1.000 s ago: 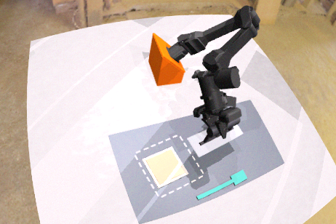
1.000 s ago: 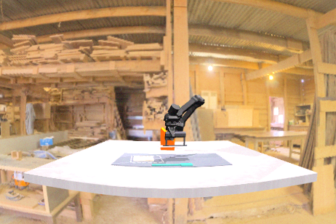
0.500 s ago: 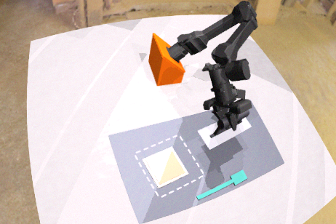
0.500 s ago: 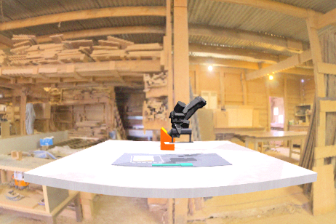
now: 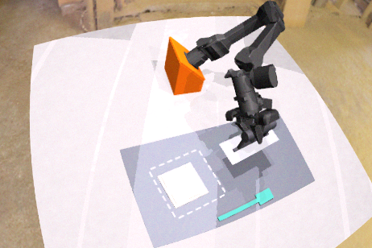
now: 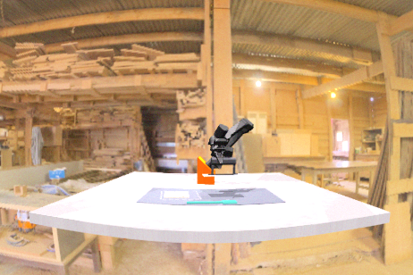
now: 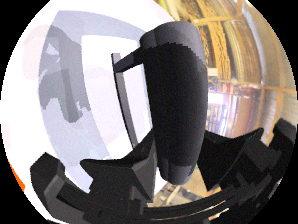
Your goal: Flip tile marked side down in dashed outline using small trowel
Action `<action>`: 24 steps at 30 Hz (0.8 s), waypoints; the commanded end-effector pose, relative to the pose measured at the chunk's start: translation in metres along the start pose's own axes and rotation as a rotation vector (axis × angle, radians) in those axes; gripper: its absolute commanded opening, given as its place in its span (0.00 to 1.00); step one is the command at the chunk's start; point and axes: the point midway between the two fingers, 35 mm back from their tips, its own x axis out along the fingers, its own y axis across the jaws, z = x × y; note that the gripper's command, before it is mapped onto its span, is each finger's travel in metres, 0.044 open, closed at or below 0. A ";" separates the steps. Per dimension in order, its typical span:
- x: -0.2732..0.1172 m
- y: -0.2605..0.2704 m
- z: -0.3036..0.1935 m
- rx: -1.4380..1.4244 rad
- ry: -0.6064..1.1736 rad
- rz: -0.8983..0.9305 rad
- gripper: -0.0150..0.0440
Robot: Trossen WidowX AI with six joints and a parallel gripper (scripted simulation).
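Observation:
The tile [image 5: 183, 185] [image 6: 176, 195] lies flat on the mat [image 5: 137, 161] [image 6: 268, 197], inside the dashed outline [image 5: 200, 153]. Its plain pale side faces up; the underside is hidden. My gripper [image 5: 257, 134] [image 7: 169, 128] is shut on the trowel's thick dark handle [image 7: 175, 90] [image 6: 223, 161]. The trowel's pale flat blade [image 5: 237, 155] is held roughly level above the mat, to the right of the tile and apart from it, with its shadow on the mat below. The wrist view shows a dark neck joining handle and blade.
A teal paddle-shaped tool [image 5: 239, 209] [image 6: 211, 202] lies along the mat's front edge, right of the tile. An orange wedge-shaped block [image 5: 183, 74] [image 6: 205, 173] stands at the back, where the arm comes out of it. The white table [image 5: 68, 121] [image 6: 98, 219] surrounds the mat.

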 end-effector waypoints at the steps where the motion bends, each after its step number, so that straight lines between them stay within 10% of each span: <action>1: -0.001 -0.001 -0.001 0.003 0.008 -0.006 0.25; 24: 0.000 0.000 0.000 0.000 0.000 0.000 0.25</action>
